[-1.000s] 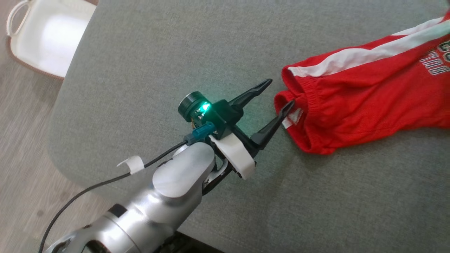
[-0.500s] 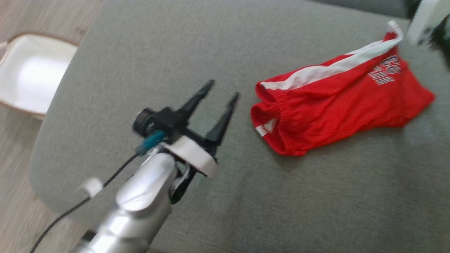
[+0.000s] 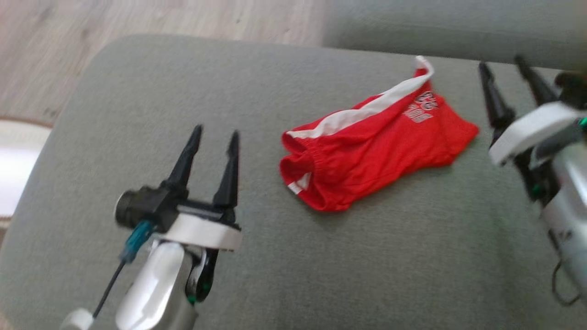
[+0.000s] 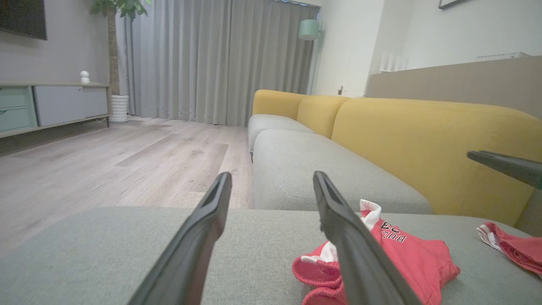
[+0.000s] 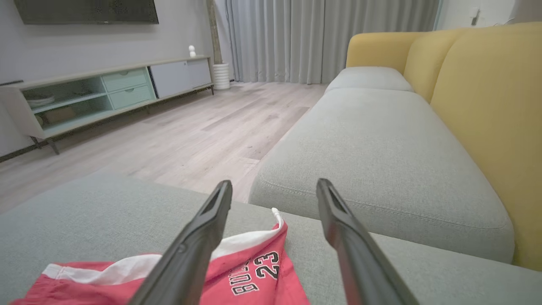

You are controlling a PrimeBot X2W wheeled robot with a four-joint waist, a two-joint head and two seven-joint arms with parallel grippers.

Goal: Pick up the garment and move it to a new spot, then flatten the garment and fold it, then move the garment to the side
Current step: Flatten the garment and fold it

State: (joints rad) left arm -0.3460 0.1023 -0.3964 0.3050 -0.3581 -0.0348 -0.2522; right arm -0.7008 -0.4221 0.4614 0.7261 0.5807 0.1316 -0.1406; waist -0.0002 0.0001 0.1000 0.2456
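Grey sofa cushion (image 3: 321, 266) carries the red garment (image 3: 367, 151) near its middle, doubled over but rumpled. My left gripper (image 3: 216, 131) waits at its eight o'clock, my right gripper (image 3: 500, 63) at two o'clock, both wide and empty. Flattening, folding and shifting it aside seem left.

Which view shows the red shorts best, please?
The head view: the shorts lie whole, unobstructed. The left wrist view hides part behind a finger; the right wrist view crops them at the bottom edge.
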